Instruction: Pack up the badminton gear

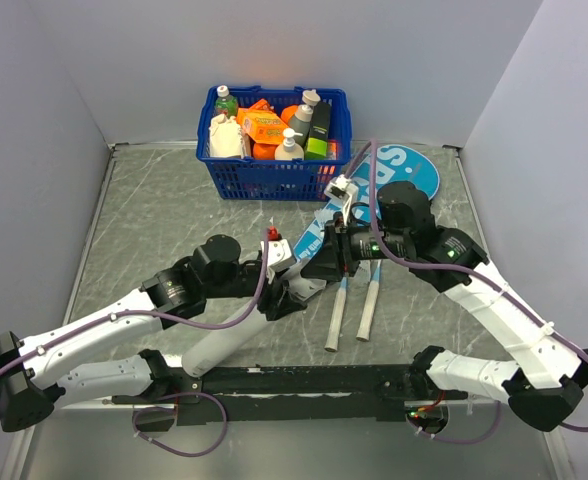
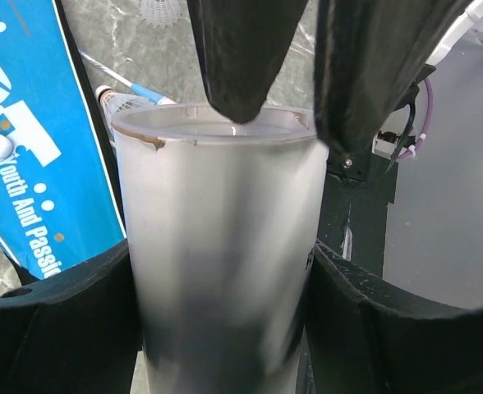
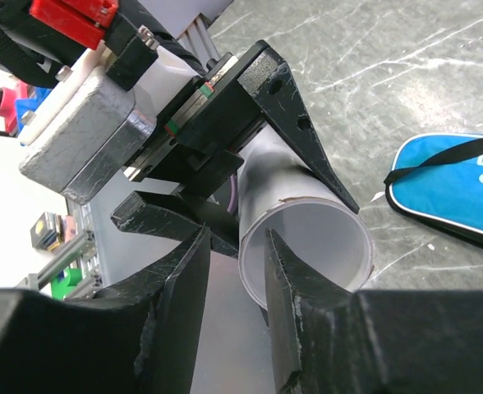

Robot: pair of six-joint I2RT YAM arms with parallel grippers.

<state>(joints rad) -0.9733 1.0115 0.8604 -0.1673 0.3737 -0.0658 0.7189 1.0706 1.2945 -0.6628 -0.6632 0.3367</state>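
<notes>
Basket (image 1: 264,178) just beside teal case (image 1: 422,172)

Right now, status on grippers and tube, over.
Left gripper clamped on white tube. Right gripper open, astride tube rim. Blue case alongside, not blocking.

You lose the tube's (image 2: 225,263) lower end at the left wrist view's edge; the case (image 2: 36,148) runs off left; the rackets' (image 1: 367,312) shafts vanish behind the right arm (image 1: 444,250).
</notes>
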